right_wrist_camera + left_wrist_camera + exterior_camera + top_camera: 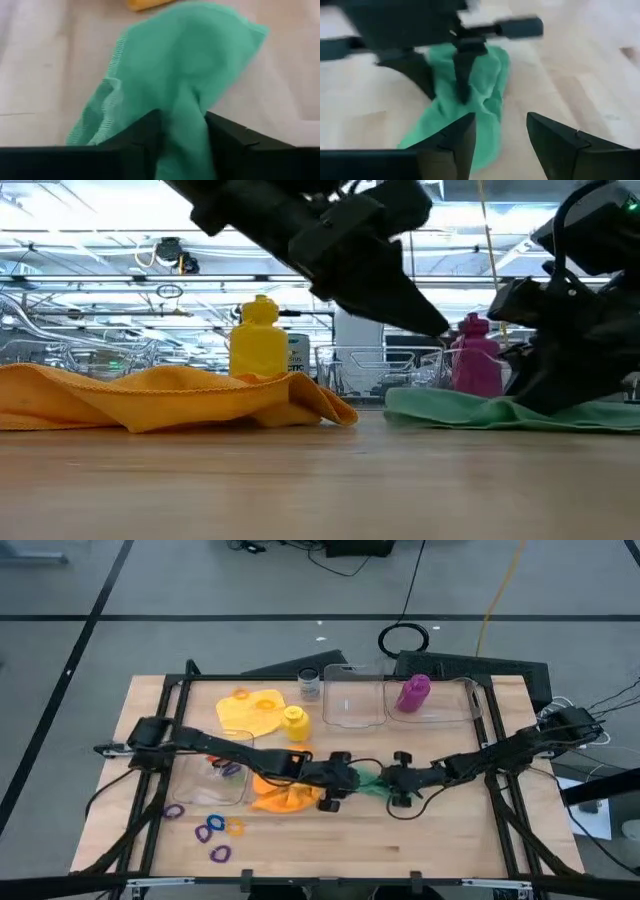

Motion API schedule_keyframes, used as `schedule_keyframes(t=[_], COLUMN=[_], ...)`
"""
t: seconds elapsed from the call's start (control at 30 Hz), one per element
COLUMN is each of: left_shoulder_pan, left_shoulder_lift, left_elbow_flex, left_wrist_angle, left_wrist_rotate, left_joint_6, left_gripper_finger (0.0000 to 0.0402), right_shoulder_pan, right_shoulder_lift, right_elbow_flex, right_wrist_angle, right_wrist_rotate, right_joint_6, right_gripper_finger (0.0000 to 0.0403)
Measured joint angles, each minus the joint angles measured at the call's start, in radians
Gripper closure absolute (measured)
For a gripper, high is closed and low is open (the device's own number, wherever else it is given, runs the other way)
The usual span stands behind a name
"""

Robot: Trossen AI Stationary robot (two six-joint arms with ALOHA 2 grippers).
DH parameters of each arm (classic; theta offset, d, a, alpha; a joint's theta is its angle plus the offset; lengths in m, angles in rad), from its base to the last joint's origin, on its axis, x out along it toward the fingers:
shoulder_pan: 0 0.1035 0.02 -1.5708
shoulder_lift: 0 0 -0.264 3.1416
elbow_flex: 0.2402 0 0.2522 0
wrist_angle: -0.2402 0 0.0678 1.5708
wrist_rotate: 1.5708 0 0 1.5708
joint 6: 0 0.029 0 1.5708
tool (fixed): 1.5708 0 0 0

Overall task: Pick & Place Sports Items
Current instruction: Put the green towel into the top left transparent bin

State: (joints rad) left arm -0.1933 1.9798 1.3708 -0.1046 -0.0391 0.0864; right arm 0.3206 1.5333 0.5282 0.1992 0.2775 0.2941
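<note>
Here the soft green woven cloth [180,75] lies crumpled on the wooden table [440,840] near its centre, between the two arms. Right gripper [182,125] is still open at the cloth's near edge: a fold of fabric lies between both dark fingers [137,132]. Left gripper [500,132] hangs just left of the cloth, fingers parted, grasping nothing. The orange soft cloth [280,795] lies farther left, under the left arm.
</note>
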Motion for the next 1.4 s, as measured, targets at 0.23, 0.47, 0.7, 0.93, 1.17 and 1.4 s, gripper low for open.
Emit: schedule_keyframes(t=[0.23,0.47,0.7,0.93,1.17,1.4], left_shoulder_pan=[-0.028,-0.059,-0.07,-0.038,-0.017,-0.017], left_shoulder_lift=[-0.107,-0.222,-0.394,-0.623,-0.709,-0.707], left_elbow_flex=[0.0,0.0,-0.119,-0.467,-0.699,-0.721], left_wrist_angle=[-0.175,-0.386,-0.452,-0.078,0.278,0.372], left_wrist_rotate=[-0.2,-0.314,-0.371,-0.341,-0.278,-0.277], left_joint_6=[-0.017,-0.057,-0.112,-0.157,-0.205,-0.198], left_gripper_finger=[0.0254,0.0254,0.0254,0.0254,0.0254,0.0254], right_shoulder_pan=[-0.006,-0.036,-0.082,-0.164,-0.377,-0.657], right_shoulder_lift=[0.0,-0.046,-0.193,-0.329,-0.366,-0.334], right_elbow_flex=[-0.002,0.004,0.064,0.15,0.251,0.36], right_wrist_angle=[0.055,0.184,0.158,0.101,0.033,-0.055], right_wrist_rotate=[0.04,0.039,0.053,0.174,0.192,0.02], right_joint_6=[-0.066,-0.132,-0.229,-0.333,-0.341,-0.301], right_gripper_finger=[0.0402,0.0389,0.04,0.0402,0.0403,0.0403])
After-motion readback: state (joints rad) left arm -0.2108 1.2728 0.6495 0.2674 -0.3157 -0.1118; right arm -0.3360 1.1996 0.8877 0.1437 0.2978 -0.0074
